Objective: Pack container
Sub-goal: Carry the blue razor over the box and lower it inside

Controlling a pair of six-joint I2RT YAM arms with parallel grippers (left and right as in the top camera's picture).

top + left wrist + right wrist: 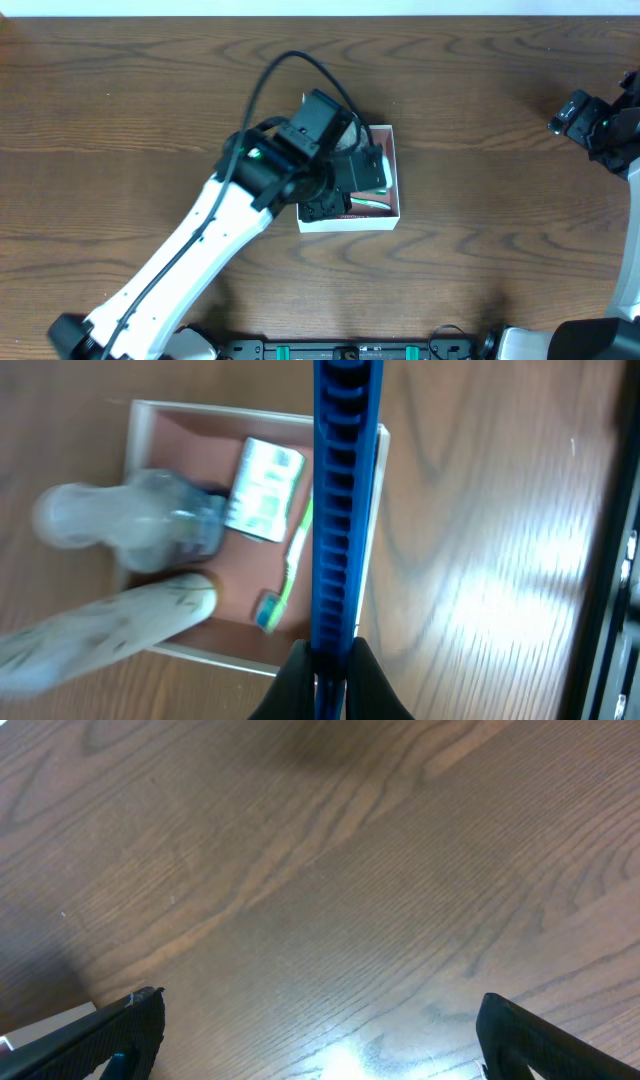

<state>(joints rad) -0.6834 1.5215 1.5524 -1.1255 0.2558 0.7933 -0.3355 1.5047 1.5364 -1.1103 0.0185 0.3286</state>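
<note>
The container point(346, 223), a shallow white-walled box with a reddish-brown floor point(195, 450), sits mid-table. Inside lie a green-and-white packet point(263, 488), a green toothbrush point(291, 560) and a clear bottle point(135, 525). A pale tube point(105, 628) leans over its far wall. My left gripper point(326, 665) hangs over the box's near side, shut on a long blue ridged comb point(345, 490) that runs along the near wall. From overhead the left gripper point(345, 178) hides most of the box. My right gripper point(320, 1055) stands open over bare wood at the table's far right point(590, 118).
Brown wood-grain tabletop point(480, 90) lies all around the box. The left arm point(200, 250) stretches diagonally from the near left edge up to the box. The right arm's base stands at the near right corner point(610, 335).
</note>
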